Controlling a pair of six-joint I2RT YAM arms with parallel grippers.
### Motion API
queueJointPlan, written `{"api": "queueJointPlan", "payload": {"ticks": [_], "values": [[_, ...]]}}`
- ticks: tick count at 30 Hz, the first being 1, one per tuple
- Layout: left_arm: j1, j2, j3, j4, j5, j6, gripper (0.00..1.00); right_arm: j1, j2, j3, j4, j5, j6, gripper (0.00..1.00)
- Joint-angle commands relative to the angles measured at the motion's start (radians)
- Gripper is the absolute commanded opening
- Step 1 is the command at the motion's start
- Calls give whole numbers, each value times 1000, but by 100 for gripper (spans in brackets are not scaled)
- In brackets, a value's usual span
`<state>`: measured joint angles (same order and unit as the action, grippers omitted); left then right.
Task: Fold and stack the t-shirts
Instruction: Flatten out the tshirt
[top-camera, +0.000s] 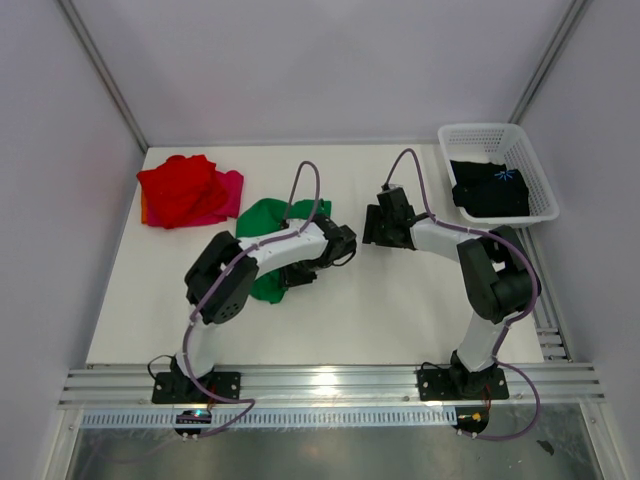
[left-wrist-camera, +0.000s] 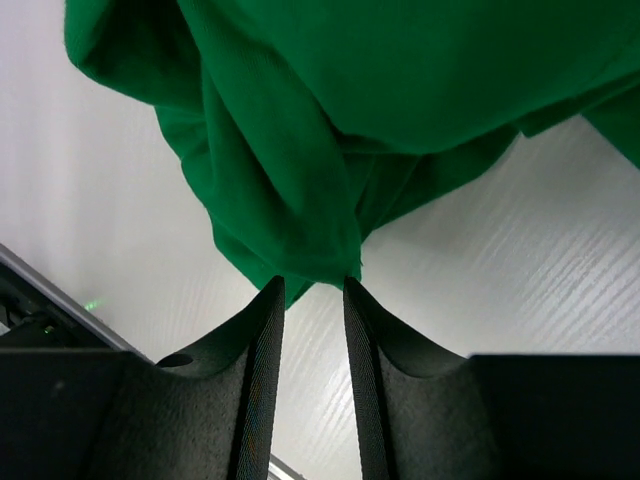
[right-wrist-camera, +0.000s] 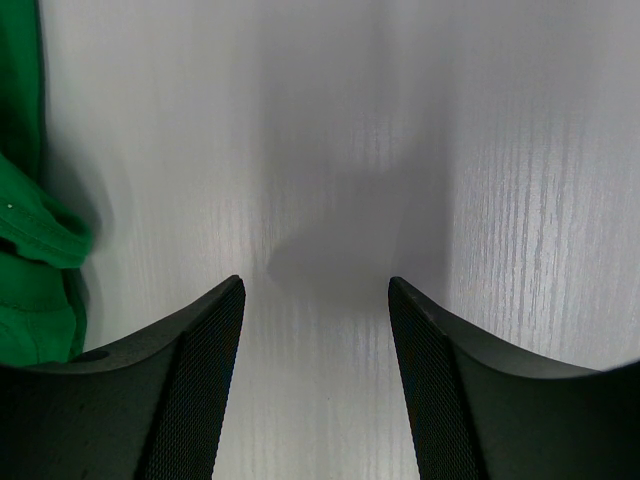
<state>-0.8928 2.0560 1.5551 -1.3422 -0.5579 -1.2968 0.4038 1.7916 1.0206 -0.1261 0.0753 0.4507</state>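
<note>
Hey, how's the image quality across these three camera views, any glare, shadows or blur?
Top external view: evenly lit, with bright glare on the metal rail. Right wrist view: a soft, blurred shadow on the table ahead of the right tool. Left wrist view: the green t-shirt looks sharp, its folds shaded dark.

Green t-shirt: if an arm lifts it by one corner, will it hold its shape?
Probably not: the green t-shirt lies in soft bunched folds, so it would likely droop. It looks thin, so probably light. Pushed, it would likely crumple, not slide.
</note>
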Motion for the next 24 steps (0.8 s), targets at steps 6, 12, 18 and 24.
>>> {"api": "queueJointPlan", "payload": {"ticks": [6,12,18,24], "values": [[9,58,26,-321,-79,10,34,4,14,-16,-27,-12,-3,64],[9,96,65,-321,-80,30,34,4,17,-4,-33,-12,-4,64],[9,105,94,-321,-89,50,35,4,22,-2,-29,-17,-3,64],[15,125,108,-319,-115,68,36,4,26,-4,-20,-28,2,64]]}}
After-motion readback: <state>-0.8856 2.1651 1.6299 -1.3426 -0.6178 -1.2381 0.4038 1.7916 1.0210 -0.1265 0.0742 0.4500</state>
